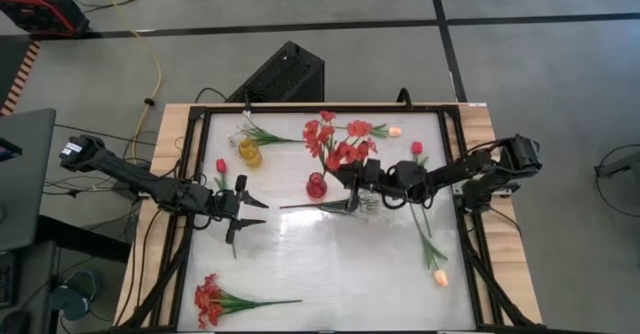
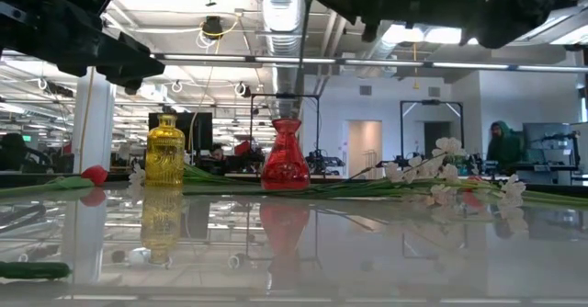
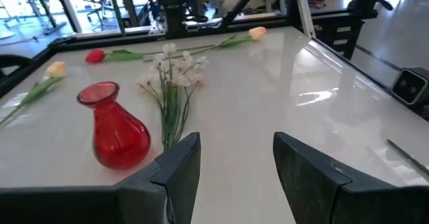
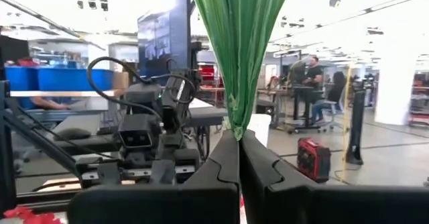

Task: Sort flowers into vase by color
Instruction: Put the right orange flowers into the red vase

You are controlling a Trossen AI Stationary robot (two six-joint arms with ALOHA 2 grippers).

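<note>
Fingers of the right gripper (image 4: 239,140) are clamping a green stem, seemingly that of the red flower bunch. Left gripper (image 1: 243,219) is waiting with jaws apart (well clear); lifting slowly should be keeping the blossoms from snagging.

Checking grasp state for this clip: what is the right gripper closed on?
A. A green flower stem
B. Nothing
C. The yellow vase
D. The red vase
A: in the right wrist view the right gripper is pinched shut on a green flower stem rising between its fingers.
</note>
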